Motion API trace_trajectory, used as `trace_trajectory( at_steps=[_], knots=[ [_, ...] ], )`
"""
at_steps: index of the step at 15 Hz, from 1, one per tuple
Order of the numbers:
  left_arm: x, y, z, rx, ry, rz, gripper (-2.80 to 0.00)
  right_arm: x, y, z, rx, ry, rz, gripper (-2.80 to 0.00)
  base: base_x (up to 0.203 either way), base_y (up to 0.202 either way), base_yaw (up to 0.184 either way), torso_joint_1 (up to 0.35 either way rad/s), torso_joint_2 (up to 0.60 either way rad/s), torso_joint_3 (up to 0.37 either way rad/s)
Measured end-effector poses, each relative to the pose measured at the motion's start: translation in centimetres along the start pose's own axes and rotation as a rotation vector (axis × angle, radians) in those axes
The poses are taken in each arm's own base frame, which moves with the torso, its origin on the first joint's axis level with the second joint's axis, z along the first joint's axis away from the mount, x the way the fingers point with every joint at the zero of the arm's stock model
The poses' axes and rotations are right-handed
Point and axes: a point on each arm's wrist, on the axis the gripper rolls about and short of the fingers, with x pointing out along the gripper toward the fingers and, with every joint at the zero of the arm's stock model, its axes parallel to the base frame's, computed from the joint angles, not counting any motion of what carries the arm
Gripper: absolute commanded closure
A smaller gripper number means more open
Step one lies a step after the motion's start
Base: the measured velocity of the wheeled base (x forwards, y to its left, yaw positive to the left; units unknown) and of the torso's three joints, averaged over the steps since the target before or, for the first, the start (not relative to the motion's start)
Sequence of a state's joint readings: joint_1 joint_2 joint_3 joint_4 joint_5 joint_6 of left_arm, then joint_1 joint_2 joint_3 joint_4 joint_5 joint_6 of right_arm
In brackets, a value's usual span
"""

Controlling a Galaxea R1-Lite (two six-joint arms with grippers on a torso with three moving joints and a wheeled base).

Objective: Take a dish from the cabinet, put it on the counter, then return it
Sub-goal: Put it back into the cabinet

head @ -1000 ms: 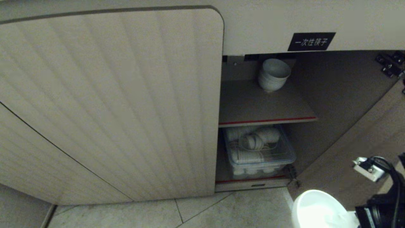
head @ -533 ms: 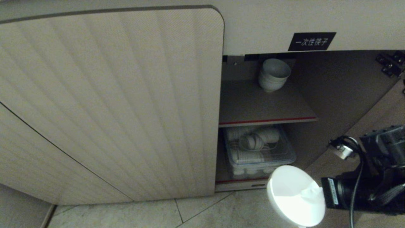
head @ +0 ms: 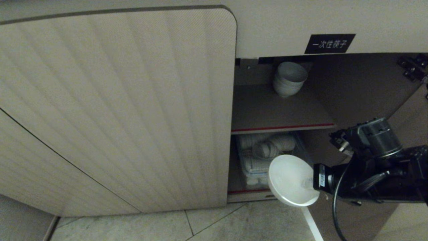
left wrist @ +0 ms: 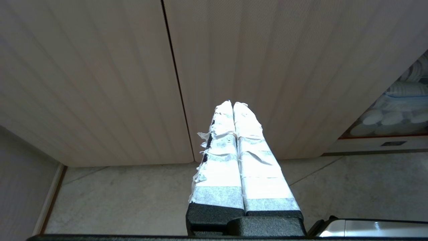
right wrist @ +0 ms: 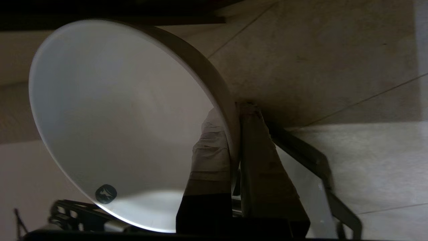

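Observation:
The dish [head: 290, 180], a plain white bowl, hangs tilted in front of the cabinet's [head: 354, 83] open lower compartment, well above the floor. My right gripper [head: 309, 184] is shut on its rim at the right side. In the right wrist view the dish [right wrist: 117, 110] fills the left half of the frame, and the right gripper [right wrist: 234, 110] pinches the wall with one taped finger inside and one outside. The red-edged shelf [head: 277, 112] is bare at the front. My left gripper [left wrist: 233, 104] is shut and empty, parked facing the closed fluted doors. The counter is out of view.
A stack of white bowls [head: 289, 78] sits at the back of the upper shelf. A clear plastic bin [head: 267, 159] of bowls fills the lower shelf behind the dish. The closed fluted door [head: 117, 110] stands at left, the open door [head: 398, 134] at right, the black label [head: 329, 43] above.
My right arm has carried the dish forward and to the left, from the lower right corner to the front of the open lower compartment. The left arm has not moved.

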State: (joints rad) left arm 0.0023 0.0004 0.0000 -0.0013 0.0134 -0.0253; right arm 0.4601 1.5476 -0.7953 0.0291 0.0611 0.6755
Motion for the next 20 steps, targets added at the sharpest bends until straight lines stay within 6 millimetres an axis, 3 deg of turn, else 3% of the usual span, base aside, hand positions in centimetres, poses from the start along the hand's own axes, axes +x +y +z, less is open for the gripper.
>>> trace_trajectory(
  at_steps=[11, 20],
  knots=[
    [0.0, 0.0, 0.0, 0.000, 0.000, 0.000, 0.00, 1.5, 2.5, 2.1, 0.244, -0.077, -0.047, 0.00, 0.000, 0.000, 0.000, 0.000, 0.00, 0.000],
    [0.0, 0.0, 0.0, 0.000, 0.000, 0.000, 0.00, 0.7, 3.7, 3.7, 0.284, -0.078, -0.065, 0.00, 0.000, 0.000, 0.000, 0.000, 0.00, 0.000]
  ],
)
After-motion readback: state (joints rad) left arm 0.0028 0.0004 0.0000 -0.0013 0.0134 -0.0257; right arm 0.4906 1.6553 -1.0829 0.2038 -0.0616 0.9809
